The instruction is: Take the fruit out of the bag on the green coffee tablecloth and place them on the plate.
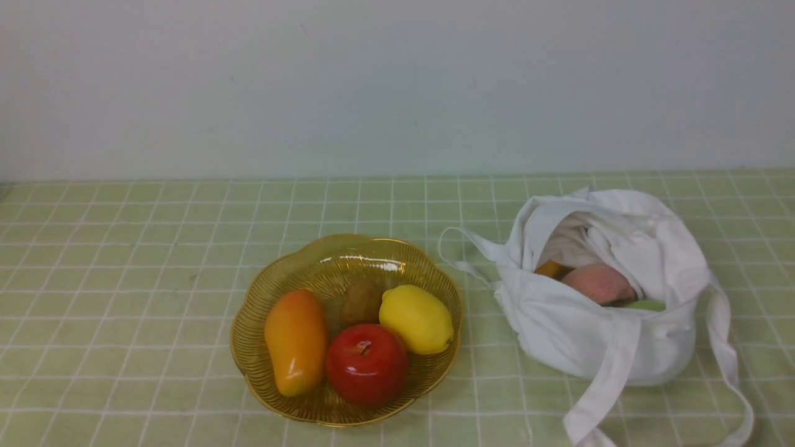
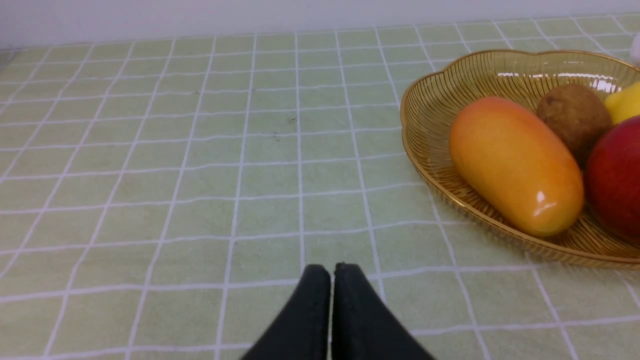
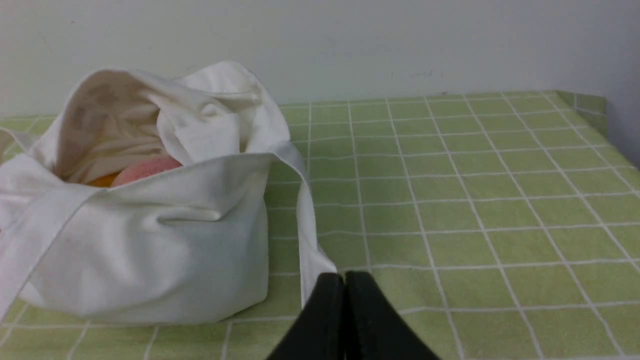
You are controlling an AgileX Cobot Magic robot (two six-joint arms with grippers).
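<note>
The amber ribbed plate (image 1: 310, 261) sits on the green checked tablecloth (image 1: 124, 248) and holds a yellow lemon (image 1: 416, 318), a red apple (image 1: 366, 364), an orange mango (image 1: 296, 340) and a brown kiwi (image 1: 361, 302). The white bag (image 1: 608, 329) stands to its right, mouth open, with a pinkish peach (image 1: 599, 284), a small orange fruit (image 1: 551, 269) and a pale green fruit (image 1: 646, 305) inside. My left gripper (image 2: 332, 270) is shut and empty, low over the cloth, apart from the plate (image 2: 425, 110). My right gripper (image 3: 344, 278) is shut and empty beside the bag (image 3: 150, 250). Neither gripper shows in the front view.
The bag's long straps (image 1: 733, 372) trail onto the cloth toward the front right, and one strap (image 3: 305, 210) hangs close to my right fingertips. A pale wall (image 1: 397, 87) backs the table. The table's right edge (image 3: 595, 107) shows in the right wrist view.
</note>
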